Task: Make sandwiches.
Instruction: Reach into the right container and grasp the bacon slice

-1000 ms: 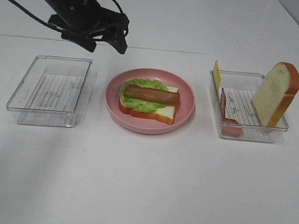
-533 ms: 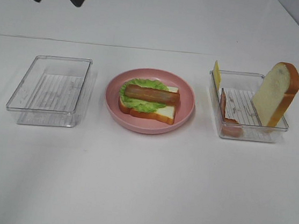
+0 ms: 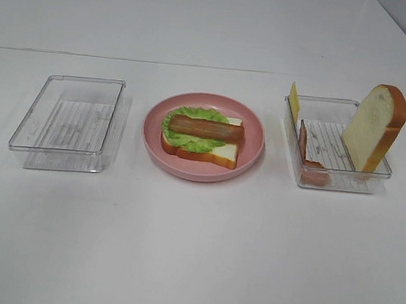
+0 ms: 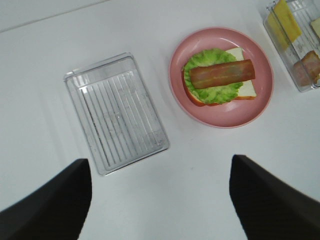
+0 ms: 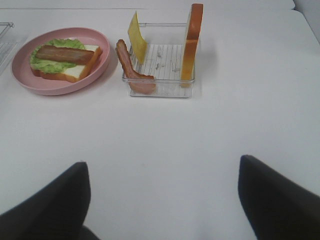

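Note:
On the pink plate (image 3: pixel 253 139) lies an open sandwich (image 3: pixel 201 137): a white bread slice, green lettuce and a bacon strip on top. The right clear tray (image 3: pixel 339 181) holds an upright bread slice (image 3: pixel 374 127), a yellow cheese square (image 3: pixel 294 100) and a bacon strip (image 3: pixel 306 158) leaning on its wall. Neither arm shows in the exterior high view. My left gripper (image 4: pixel 160 210) hangs open high up, off to the back left, and holds nothing. My right gripper (image 5: pixel 162 200) is open and empty, well back from the tray (image 5: pixel 160 60) with the bread slice (image 5: pixel 192 42).
An empty clear tray (image 3: pixel 66 125) stands left of the plate, also seen as the ribbed tray (image 4: pixel 117 112) from the left wrist. The white table's back edge runs behind all three containers.
The left arm has pulled back up and to the left, leaving the exterior high view. The plate, trays and food have not moved.

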`<state>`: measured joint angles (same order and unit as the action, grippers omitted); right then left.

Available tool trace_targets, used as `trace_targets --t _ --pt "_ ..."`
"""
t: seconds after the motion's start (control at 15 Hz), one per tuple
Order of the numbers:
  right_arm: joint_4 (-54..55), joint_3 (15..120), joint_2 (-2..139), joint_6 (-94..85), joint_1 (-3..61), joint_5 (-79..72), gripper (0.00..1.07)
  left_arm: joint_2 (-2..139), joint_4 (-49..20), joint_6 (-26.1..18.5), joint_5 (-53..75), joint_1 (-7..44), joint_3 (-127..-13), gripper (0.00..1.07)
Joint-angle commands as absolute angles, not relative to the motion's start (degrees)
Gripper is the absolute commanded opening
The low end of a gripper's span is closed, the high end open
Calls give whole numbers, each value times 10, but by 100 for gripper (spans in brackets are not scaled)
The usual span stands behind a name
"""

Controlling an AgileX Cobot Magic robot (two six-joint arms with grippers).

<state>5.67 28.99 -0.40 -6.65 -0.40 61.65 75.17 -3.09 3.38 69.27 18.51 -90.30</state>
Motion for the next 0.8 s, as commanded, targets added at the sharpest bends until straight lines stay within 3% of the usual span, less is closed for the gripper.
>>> trace_targets --t 0.07,0.33,0.73,0.8 --pt "58 289 -10 -64 -5 610 76 664 -25 40 732 186 -835 73" --pt "58 289 -10 -64 -5 610 76 456 -25 26 659 186 -607 73" --pt "57 289 -10 -64 -5 610 76 228 -22 0 577 186 -412 73" --pt "57 289 -10 -64 -5 610 76 191 -22 -21 576 186 -384 73"
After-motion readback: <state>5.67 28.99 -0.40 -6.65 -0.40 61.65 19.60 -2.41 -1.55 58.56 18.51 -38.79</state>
